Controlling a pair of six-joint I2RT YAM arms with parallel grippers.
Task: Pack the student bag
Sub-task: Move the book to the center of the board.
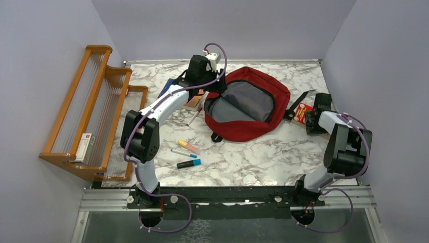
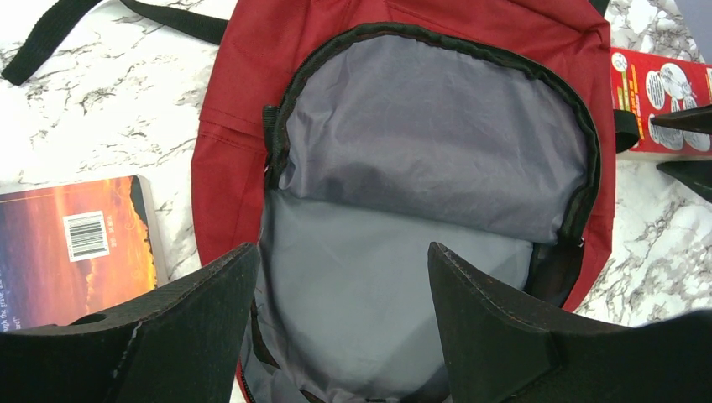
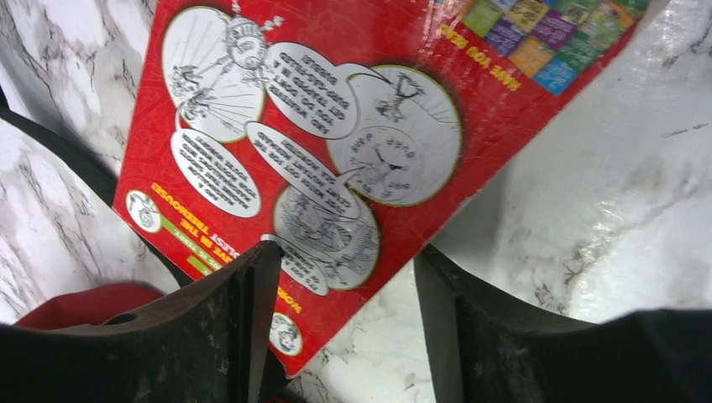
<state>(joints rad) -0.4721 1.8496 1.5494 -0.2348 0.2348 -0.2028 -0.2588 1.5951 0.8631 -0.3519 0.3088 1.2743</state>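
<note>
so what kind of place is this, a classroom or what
Probably a robot test cell, not a real classroom: plain grey walls box in a marble-look table, the left arm and right arm are bolted to its near edge, and a red backpack lies staged with markers.

Student bag [image 1: 242,129]: large red fabric backpack, lying flat on the marble table [image 1: 263,157], back-centre, a little right of middle, long axis on a diagonal. Main compartment is unzipped and spread wide, mouth facing up, wrinkled grey lining [image 2: 420,143] showing. Black zipper trim [image 2: 470,46] rings the opening. One black strap [image 1: 302,97] trails off the right side onto the marble. Another black strap [image 2: 50,38] lies on the marble past the red shell in the left wrist view. Small black loop [image 1: 216,136] at the near-left edge.
</note>
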